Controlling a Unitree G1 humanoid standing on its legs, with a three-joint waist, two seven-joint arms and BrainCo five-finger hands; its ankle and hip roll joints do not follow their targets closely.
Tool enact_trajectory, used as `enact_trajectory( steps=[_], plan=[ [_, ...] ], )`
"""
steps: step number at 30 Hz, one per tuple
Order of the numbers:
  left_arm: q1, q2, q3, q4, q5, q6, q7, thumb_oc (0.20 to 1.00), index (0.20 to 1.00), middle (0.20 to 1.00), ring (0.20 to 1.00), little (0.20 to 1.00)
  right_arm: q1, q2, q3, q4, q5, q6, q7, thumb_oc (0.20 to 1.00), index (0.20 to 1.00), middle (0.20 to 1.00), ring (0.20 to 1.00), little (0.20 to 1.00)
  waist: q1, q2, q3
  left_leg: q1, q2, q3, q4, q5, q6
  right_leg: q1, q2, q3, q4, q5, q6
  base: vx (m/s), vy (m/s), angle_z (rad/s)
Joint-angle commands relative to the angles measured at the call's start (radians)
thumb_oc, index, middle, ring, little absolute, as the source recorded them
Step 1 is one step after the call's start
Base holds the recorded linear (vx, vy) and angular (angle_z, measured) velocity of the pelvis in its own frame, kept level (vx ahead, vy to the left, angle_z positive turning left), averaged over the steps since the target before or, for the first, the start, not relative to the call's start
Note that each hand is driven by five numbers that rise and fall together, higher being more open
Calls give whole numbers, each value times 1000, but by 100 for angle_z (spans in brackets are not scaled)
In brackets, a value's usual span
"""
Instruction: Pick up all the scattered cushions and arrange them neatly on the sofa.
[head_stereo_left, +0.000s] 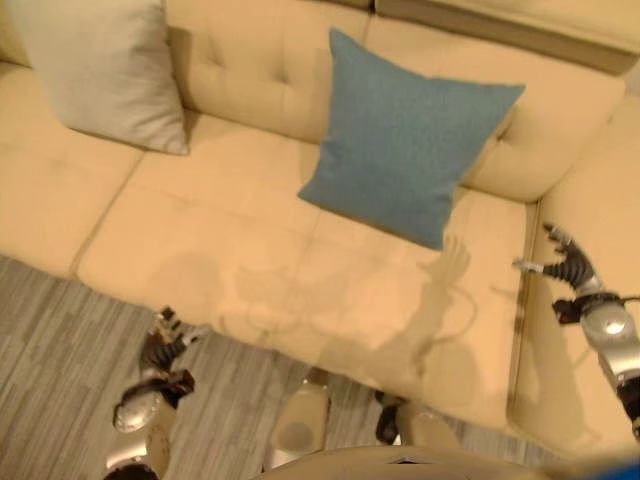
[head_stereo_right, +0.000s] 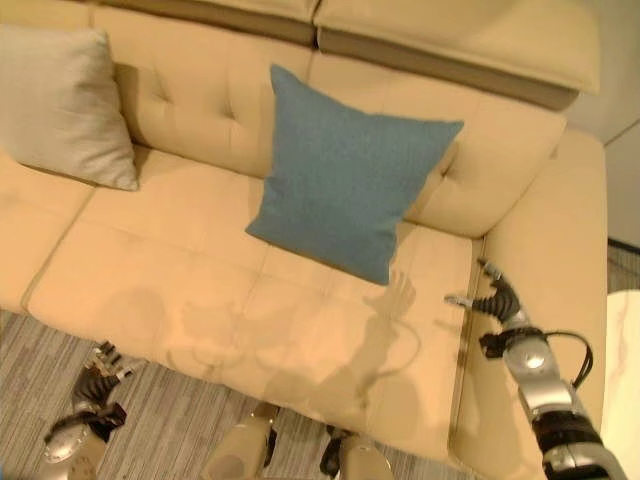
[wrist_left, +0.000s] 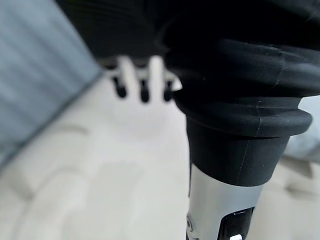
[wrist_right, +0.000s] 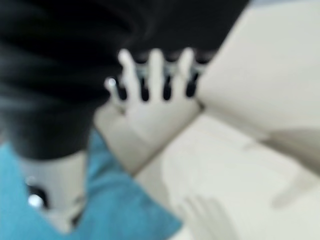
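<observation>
Beige sofa (head_stereo_left: 250, 260), blue cushion (head_stereo_left: 405, 150), grey cushion (head_stereo_left: 100, 70) propped upright

You get warm, bright, even light in both eye views. Soft shadows fall forward across the sofa (head_stereo_left: 250, 250) seat, so light comes from behind and above. Blue cushion (head_stereo_right: 345, 175) shades the backrest. Both wrist views are out of focus; the right robot hand (wrist_right: 155, 100) is blurred.

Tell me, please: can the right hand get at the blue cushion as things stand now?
Probably yes. The right hand is open over the sofa seat, and only bare seat lies between it and the blue cushion.
</observation>
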Motion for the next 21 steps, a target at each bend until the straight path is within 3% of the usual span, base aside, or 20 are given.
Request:
enact_trajectory(
  steps=[1, 7, 10, 13, 16, 17, 21],
  plan=[
    [-10, -18, -42, 155, 121, 27, -37, 1000, 1000, 1000, 1000, 1000, 14, 11, 38, 61, -65, -3, 21, 1000, 1000, 1000, 1000, 1000, 35, -10, -66, 65, 90, 12, 1, -20, -70, 134, -50, -61, 19, -75, 96, 64, -59, 23],
    [-51, -99, -44, 410, 201, 60, -25, 1000, 1000, 1000, 1000, 1000, 42, 147, 52, 221, -105, 15, 2, 1000, 1000, 1000, 1000, 1000, 29, -17, -50, 59, 99, 29, 47, 19, -91, 187, -35, -102, 10, -107, 69, -47, -71, 29],
    [-62, -118, -37, 451, 214, 66, -26, 1000, 1000, 1000, 1000, 1000, 20, 175, 83, 310, -124, 33, -4, 1000, 1000, 1000, 1000, 1000, 30, -36, -26, 52, 76, 58, 211, -84, -58, 149, -65, -85, 18, -79, 57, -242, -14, 45],
    [-47, -142, -31, 468, 222, 72, -30, 1000, 1000, 1000, 1000, 1000, 18, 186, 81, 362, -138, 57, -2, 1000, 1000, 1000, 1000, 1000, 16, -28, -38, 137, 83, 35, 284, -124, -47, 115, -82, -66, 47, -66, 47, -192, 93, -19],
    [-44, -153, -34, 471, 228, 73, -31, 1000, 1000, 1000, 1000, 1000, 16, 192, 75, 387, -143, 66, 0, 1000, 1000, 1000, 1000, 1000, -6, -14, -56, 199, 80, -5, 292, -118, -47, 88, -90, -45, 68, -54, 52, -143, 138, -12],
    [-45, -160, -52, 459, 231, 68, -25, 1000, 1000, 1000, 1000, 1000, 17, 193, 68, 409, -146, 73, 0, 1000, 1000, 1000, 1000, 1000, -25, 10, -65, 244, 69, -35, 252, -145, -40, 55, -95, -19, 90, -34, 61, -225, 144, -15],
    [-65, -164, -77, 442, 236, 63, -14, 1000, 1000, 1000, 1000, 1000, 4, 196, 54, 448, -165, 92, -20, 1000, 1000, 1000, 1000, 1000, -68, 19, -83, 275, 13, -23, 147, -258, 13, -30, -153, 10, 123, 24, 86, -273, 147, -5]
  ],
)
